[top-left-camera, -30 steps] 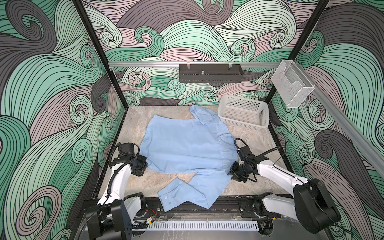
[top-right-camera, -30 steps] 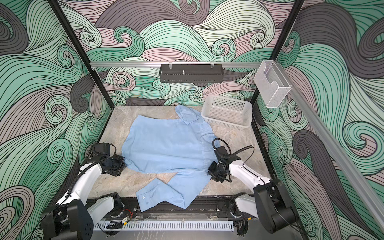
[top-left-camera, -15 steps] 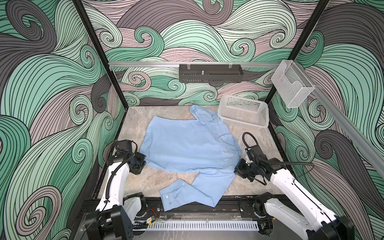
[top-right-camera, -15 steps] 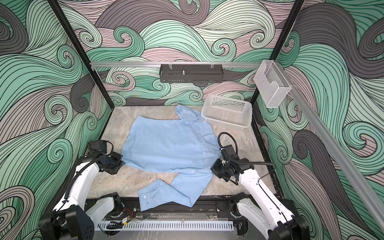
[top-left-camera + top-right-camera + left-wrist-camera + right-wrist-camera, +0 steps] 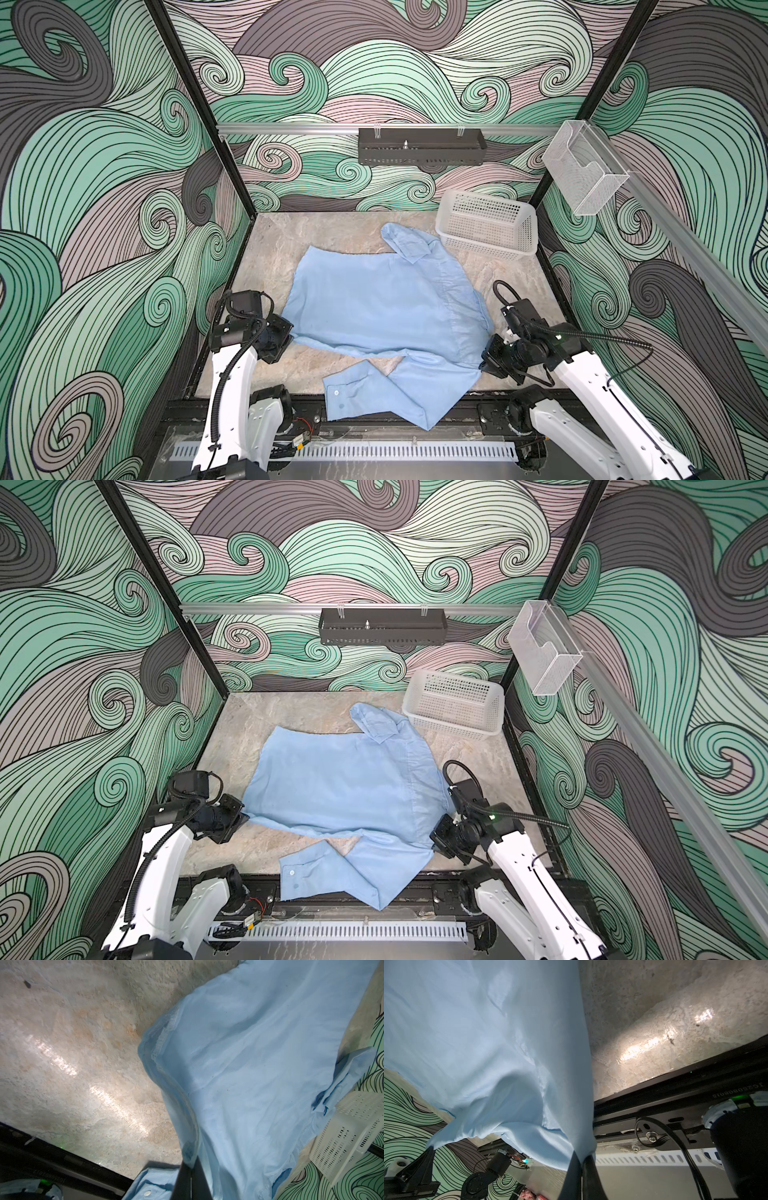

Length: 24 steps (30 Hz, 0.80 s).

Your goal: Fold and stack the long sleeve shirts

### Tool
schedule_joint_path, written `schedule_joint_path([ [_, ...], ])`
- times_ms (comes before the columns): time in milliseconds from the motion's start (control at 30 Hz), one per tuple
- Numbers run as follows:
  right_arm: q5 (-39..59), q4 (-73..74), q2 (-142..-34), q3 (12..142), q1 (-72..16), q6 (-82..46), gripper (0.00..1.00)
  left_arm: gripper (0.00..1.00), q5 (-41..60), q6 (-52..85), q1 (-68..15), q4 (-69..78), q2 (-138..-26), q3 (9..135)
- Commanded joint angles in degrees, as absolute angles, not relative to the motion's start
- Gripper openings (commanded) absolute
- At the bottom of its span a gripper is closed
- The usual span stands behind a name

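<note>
the right fingers (image 5: 572, 1178) are pinched shut on the 4 o'clock edge of the light blue shirt (image 5: 374, 307). a second ago they were already closed on that edge. the left fingers (image 5: 182, 1182) are gripping the hem at 8 o'clock, closed on fabric as they were before. the shirt is lying spread across the middle of the table (image 5: 291, 232). its collar (image 5: 405, 245) is pointing toward 1 o'clock, near the white basket (image 5: 486, 226), and one sleeve (image 5: 374, 395) is trailing over the 6 o'clock edge.

both sides are now being held, so the cloth is probably being readied for a stretch or a lift to flatten it. no fold looks made yet.

against the earlier frames, the right arm (image 5: 582, 374) is reaching in from farther toward 5 o'clock, with its elbow no longer tucked in the corner. the fabric at its fingers is rising off the table. the left side is sitting slightly farther out toward 8 o'clock.
</note>
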State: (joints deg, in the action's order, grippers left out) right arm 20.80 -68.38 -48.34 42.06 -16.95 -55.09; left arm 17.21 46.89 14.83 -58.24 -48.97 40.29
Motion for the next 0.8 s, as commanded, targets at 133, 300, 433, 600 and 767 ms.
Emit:
schedule_joint_path([
  [133, 25.1, -59.4, -63.3, 52.2, -9.9, -49.5, 0.0, 0.0, 19.7, 45.7, 15.0, -52.7, -63.1, 51.3],
  [300, 29.0, -57.2, -77.2, 60.8, -8.9, -45.6, 0.0, 0.0, 19.6, 45.7, 14.9, -49.3, -72.2, 55.4],
  [433, 29.4, -53.7, -84.7, 64.5, -7.9, -45.4, 0.0, 0.0, 18.8, 45.4, 13.6, -47.7, -79.4, 58.3],
  [600, 28.3, -51.0, -90.6, 66.1, -6.8, -45.0, 0.0, 0.0, 18.1, 45.1, 13.0, -47.1, -87.8, 61.3],
  [767, 26.4, -47.7, -93.7, 64.8, -5.3, -44.7, 0.0, 0.0, 16.2, 44.7, 12.8, -47.5, -91.9, 64.3],
])
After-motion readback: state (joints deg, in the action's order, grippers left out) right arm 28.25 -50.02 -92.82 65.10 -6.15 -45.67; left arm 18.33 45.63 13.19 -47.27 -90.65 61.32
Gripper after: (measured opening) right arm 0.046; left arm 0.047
